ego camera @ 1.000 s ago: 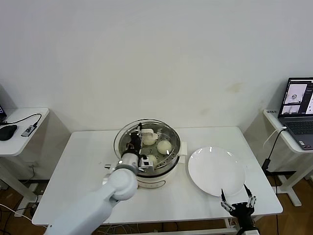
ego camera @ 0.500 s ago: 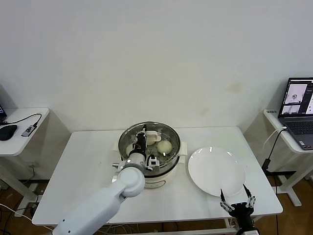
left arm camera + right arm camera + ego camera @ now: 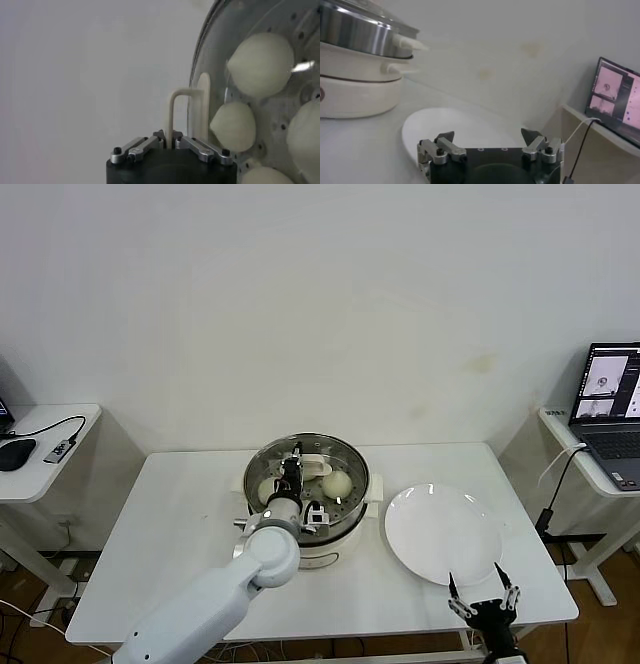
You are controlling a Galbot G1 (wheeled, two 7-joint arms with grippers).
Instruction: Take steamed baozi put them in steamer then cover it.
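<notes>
Cover sits on steamer over baozi; my left gripper clenched on its bar handle. Check rim seated all round, then let go and back out off the handle. My right gripper parked with fingers spread by plate.

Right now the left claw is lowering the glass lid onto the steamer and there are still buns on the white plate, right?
Not quite: the head view shows the white plate bare. The buns sit in the steamer, under the glass lid held by the left claw.
</notes>
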